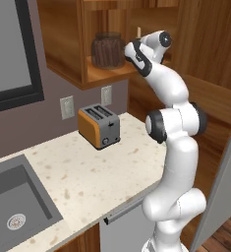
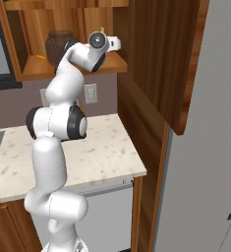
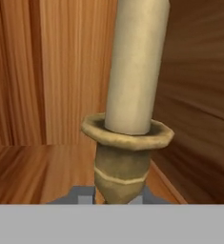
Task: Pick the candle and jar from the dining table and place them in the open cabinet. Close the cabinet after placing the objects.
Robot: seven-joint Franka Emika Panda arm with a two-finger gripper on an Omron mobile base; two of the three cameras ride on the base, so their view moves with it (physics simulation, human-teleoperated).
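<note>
Speckled cream tabletop [image 1: 87, 172] runs along a mauve wall, with a grey sink [image 1: 16, 204] set into its left end and an orange toaster [image 1: 99, 126] standing further right beneath two wall outlets. Above, the cabinet [image 1: 68, 49] stands open, reddish-brown wood inside and out. On its shelf the jar [image 1: 107, 50] sits upright at the left (dark sticks visible through the glass). To its right the white arm reaches into the cabinet, the hand [image 3: 118, 199] within the compartment. Hand view confirms the fingers [image 3: 83, 195] closed on the brass holder of the candle [image 3: 132, 76], which stands upright near the cabinet's right inner wall, above the shelf board.
</note>
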